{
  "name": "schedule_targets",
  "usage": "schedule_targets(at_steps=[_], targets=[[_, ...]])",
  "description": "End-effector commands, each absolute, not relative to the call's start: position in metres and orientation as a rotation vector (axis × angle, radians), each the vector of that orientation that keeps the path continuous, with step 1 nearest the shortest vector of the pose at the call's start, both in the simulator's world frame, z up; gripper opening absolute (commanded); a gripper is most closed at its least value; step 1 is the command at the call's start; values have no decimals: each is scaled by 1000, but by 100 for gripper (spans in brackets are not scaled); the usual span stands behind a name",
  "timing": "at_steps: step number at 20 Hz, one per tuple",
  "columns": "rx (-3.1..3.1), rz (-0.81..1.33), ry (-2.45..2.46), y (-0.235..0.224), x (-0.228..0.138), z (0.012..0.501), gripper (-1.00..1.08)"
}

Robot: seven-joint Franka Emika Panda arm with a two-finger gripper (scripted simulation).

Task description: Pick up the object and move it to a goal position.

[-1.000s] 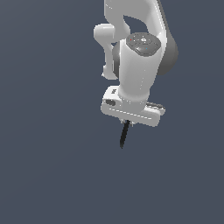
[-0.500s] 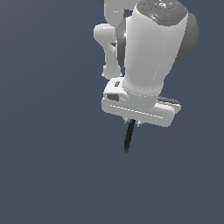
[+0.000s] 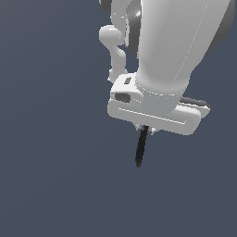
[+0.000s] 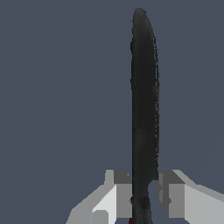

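The object, a thin black stick (image 3: 140, 149), hangs down from under the white gripper (image 3: 144, 127) in the exterior view, its lower tip free in the air. The large white hand body hides most of the fingers there. In the wrist view the black stick (image 4: 144, 109) runs straight away from the camera, clamped between the two grey finger pads (image 4: 124, 197) of the gripper (image 4: 144, 199), which is shut on it. A trace of red shows at the held end. Nothing marks a goal position in either view.
A plain dark blue-grey background fills both views. The white arm (image 3: 171, 41) with its links fills the upper right of the exterior view.
The arm and hand have grown much larger in the exterior view, coming toward the camera with the stick still held. The stick keeps its downward hang.
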State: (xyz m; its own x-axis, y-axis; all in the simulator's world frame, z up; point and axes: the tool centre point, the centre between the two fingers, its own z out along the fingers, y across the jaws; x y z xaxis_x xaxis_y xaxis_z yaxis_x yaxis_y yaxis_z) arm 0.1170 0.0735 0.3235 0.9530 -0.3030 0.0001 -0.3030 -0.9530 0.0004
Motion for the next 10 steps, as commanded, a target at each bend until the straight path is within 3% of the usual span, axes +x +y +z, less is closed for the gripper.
schedule_targets(at_steps=[1,10], targets=[[3104,0,-481,75,122,331,-100],[3104,0,-481,76,131,344,-100]])
